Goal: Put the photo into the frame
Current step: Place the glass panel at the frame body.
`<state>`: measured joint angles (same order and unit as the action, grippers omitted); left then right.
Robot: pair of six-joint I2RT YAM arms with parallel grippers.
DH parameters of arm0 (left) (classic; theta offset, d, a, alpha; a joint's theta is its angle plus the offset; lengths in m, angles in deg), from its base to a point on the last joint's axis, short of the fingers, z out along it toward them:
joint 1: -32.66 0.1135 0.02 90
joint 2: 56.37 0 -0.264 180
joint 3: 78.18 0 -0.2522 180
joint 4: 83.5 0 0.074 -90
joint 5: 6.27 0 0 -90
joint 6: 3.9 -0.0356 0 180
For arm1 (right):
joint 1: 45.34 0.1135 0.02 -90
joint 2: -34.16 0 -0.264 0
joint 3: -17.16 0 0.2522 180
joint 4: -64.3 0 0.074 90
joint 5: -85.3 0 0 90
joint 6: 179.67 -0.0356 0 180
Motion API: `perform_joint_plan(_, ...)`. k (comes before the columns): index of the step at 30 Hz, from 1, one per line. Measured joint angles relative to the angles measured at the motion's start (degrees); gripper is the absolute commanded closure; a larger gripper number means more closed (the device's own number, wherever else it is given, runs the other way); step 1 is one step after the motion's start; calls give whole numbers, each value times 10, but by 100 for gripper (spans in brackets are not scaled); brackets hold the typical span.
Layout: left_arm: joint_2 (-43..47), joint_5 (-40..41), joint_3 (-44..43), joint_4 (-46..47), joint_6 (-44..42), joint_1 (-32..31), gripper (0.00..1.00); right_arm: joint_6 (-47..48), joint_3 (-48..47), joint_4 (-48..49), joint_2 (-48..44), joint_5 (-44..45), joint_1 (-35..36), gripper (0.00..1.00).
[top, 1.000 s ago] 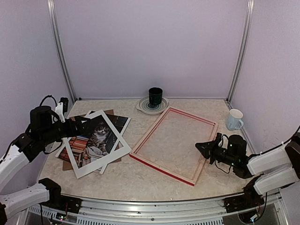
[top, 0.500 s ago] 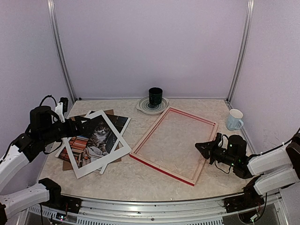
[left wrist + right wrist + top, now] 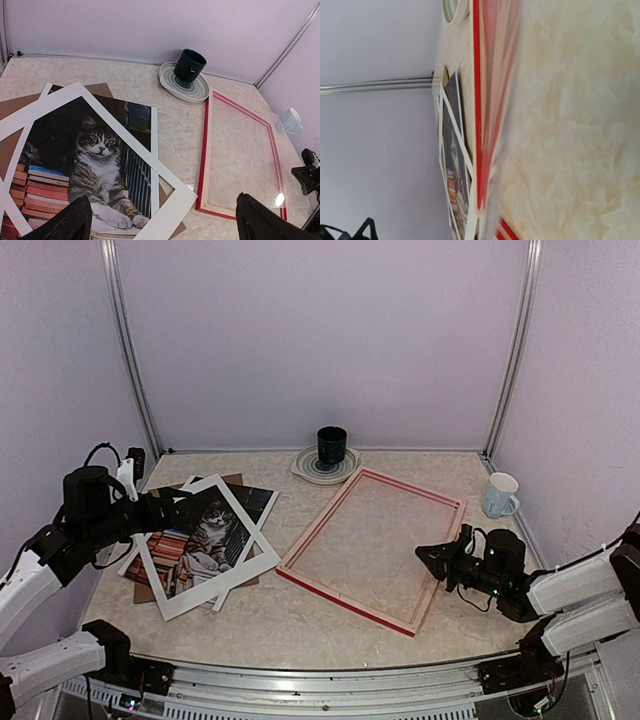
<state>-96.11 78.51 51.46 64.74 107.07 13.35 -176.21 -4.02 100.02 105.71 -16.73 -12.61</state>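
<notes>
Marbled beige worktop, plain lilac walls, nothing fancy. The photo (image 3: 205, 535) sits at about 9 o'clock, lying flat on a brown backing board (image 3: 141, 592) with a white mat (image 3: 243, 518) lying crooked across it. My guess is it's thin paper: light, floppy, easy to crease, and too flat to pinch from above. I'd go for the far corner that pokes out past the mat, around 1 to 2 o'clock of the pile, or shift the mat first.

The frame (image 3: 345, 602) lies empty at centre-right. It looks stiff and light, so the rails are fine to push on.

The left gripper (image 3: 172, 502) hovers over the pile with its jaws wide and empty. The right gripper (image 3: 425, 555) has its jaws closed on the edge of the frame's clear sheet, right by the frame's 4 o'clock rail.

Count:
- one photo, one frame, one mat, one backing board
- one dark cup (image 3: 331, 447) on one saucer (image 3: 310, 472) at 12 o'clock
- one white mug (image 3: 499, 494) at 2 o'clock
</notes>
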Motion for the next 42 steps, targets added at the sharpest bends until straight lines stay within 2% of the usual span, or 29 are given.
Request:
perform_joint_plan(29, 0, -2, 0, 0, 0, 0, 1, 10, 6, 13, 41, 8, 20, 100)
perform_joint_plan(30, 0, -2, 0, 0, 0, 0, 1, 10, 6, 14, 44, 8, 20, 98)
perform_joint_plan(33, 0, -2, 0, 0, 0, 0, 1, 12, 6, 14, 50, 6, 20, 80)
perform_joint_plan(36, 0, -2, 0, 0, 0, 0, 1, 16, 5, 13, 53, 1, 23, 68)
perform_joint_plan(42, 0, -2, 0, 0, 0, 0, 1, 29, -9, -12, 48, -6, 26, 51)
